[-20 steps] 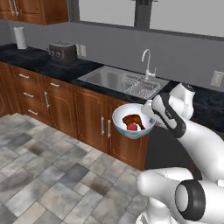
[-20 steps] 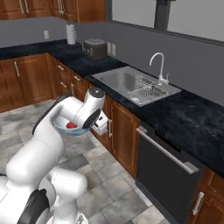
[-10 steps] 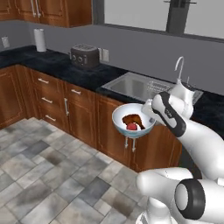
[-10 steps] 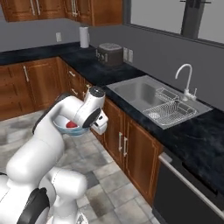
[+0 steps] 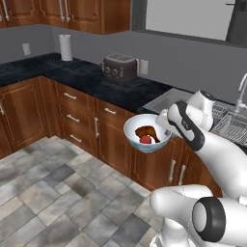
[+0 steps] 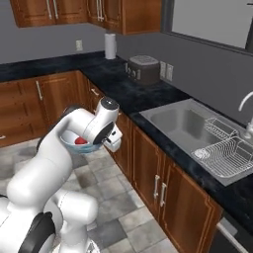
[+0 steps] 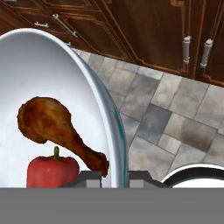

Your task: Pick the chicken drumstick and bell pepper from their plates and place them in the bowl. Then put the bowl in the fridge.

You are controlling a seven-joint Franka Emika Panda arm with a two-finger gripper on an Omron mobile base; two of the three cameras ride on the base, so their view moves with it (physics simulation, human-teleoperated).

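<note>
Now bowl (image 7: 114, 131) rim between fingers (image 7: 89, 178) (pinched).

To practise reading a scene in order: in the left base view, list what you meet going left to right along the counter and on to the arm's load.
Paper towel roll → toaster → bowl holding the chicken drumstick and bell pepper → gripper clamped on the bowl's rim → faucet.

Brown drumstick (image 7: 57, 127) and red pepper (image 7: 52, 170) lie touching inside white bowl (image 5: 140, 143).
</note>
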